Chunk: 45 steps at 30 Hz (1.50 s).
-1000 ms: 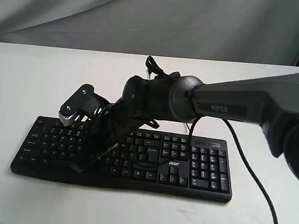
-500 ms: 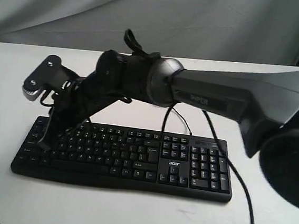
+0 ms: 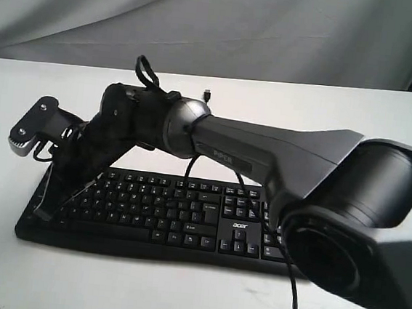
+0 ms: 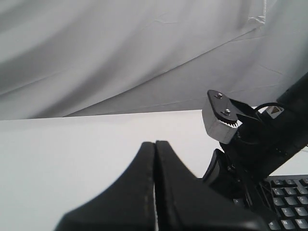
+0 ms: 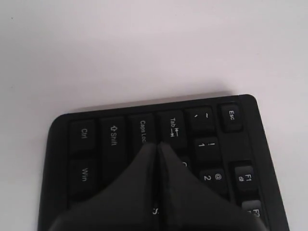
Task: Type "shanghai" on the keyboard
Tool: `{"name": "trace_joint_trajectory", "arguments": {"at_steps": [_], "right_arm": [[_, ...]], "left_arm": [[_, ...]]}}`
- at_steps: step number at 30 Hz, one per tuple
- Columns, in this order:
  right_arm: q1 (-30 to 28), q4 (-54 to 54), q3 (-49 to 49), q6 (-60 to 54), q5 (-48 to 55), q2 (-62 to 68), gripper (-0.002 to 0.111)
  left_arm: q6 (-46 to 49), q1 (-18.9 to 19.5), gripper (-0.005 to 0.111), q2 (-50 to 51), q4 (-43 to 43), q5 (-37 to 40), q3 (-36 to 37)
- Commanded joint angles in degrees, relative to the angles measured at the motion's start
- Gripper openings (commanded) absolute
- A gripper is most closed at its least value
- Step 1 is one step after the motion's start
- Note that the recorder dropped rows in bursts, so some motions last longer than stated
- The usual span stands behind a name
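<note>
The black keyboard (image 3: 199, 223) lies across the white table, with its acer logo right of the middle. My right arm reaches over from the right. Its gripper (image 3: 44, 210) is shut, empty, and points down at the keyboard's left end. In the right wrist view the shut fingertips (image 5: 157, 143) sit over the keyboard (image 5: 113, 137) by the Caps Lock and Tab keys; I cannot tell whether they touch. My left gripper (image 4: 155, 142) is shut and empty above the bare table. It faces the right arm's wrist (image 4: 250, 139) and a corner of the keyboard (image 4: 288, 202).
The keyboard's thin USB cable ends in a loose plug (image 3: 207, 93) on the table behind it. The right arm's thick link (image 3: 286, 155) spans the keyboard's right half. A grey cloth backdrop (image 3: 276, 30) hangs behind the table (image 3: 177, 298).
The right arm has swung left along the keyboard, carrying its shut gripper from near the middle keys to the left end.
</note>
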Motion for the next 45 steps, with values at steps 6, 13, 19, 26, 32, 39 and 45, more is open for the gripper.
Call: {"name": "trace_joint_trajectory", "arguments": {"at_steps": [6, 13, 19, 26, 32, 39, 45], "right_arm": [[0.0, -0.1, -0.3, 0.2, 0.6, 1.9, 0.000], [-0.2, -6.1, -0.3, 3.9, 4.4, -3.4, 0.000], [-0.4, -13.4, 6.8, 9.6, 5.5, -9.9, 0.000], [-2.3, -9.1, 25.8, 9.2, -7.2, -17.1, 0.000], [-2.6, -5.6, 31.6, 6.8, -10.9, -18.1, 0.000], [-2.6, -5.4, 31.6, 6.6, -10.6, -18.1, 0.000], [-2.6, -5.3, 33.5, 6.4, -11.1, -18.1, 0.000]], "left_arm": [[-0.2, -0.4, 0.000, -0.1, 0.0, -0.3, 0.1], [-0.2, -0.4, 0.000, -0.1, 0.0, -0.3, 0.1], [-0.2, -0.4, 0.000, -0.1, 0.0, -0.3, 0.1], [-0.2, -0.4, 0.000, -0.1, 0.0, -0.3, 0.1], [-0.2, -0.4, 0.000, -0.1, 0.0, -0.3, 0.1], [-0.2, -0.4, 0.000, -0.1, 0.0, -0.3, 0.1], [-0.2, -0.4, 0.000, -0.1, 0.0, -0.3, 0.1]]}}
